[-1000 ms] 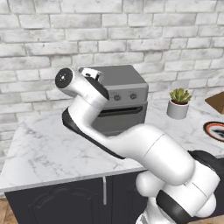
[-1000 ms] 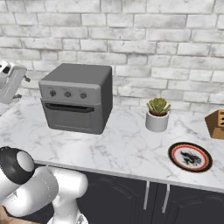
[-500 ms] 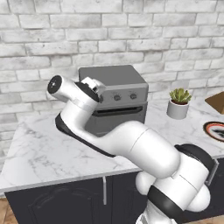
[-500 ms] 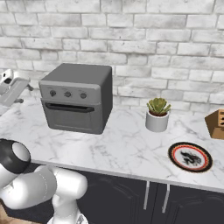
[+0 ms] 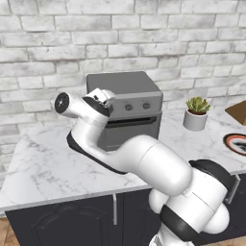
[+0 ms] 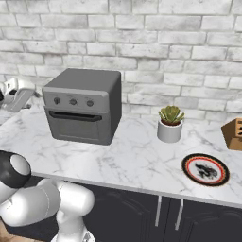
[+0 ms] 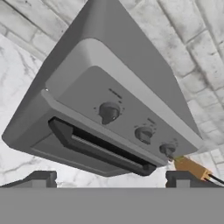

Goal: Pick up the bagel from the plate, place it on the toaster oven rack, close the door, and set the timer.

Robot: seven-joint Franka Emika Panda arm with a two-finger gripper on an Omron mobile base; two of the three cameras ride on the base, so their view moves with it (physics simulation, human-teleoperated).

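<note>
The grey toaster oven (image 6: 82,106) stands on the counter with its door (image 6: 77,126) shut, so the toaster oven rack is hidden inside. My gripper (image 6: 27,94) hovers open and empty just left of the oven, apart from it. In the hand view my gripper (image 7: 111,179) looks at the oven's front, with three knobs (image 7: 109,111) in a row above the door's bar handle (image 7: 100,149). The plate (image 6: 205,169), dark with a red-and-white rim, lies far right near the counter's front edge. The bagel is out of view.
A potted plant (image 6: 170,125) stands between the oven and the plate. A wooden block (image 6: 234,133) sits at the far right by the brick wall. Bare marble counter (image 6: 132,160) stretches in front of the oven.
The hand has edged slightly toward the oven's left front. The arm's elbow and big links have swung leftward and up. The jaws have stayed open.
</note>
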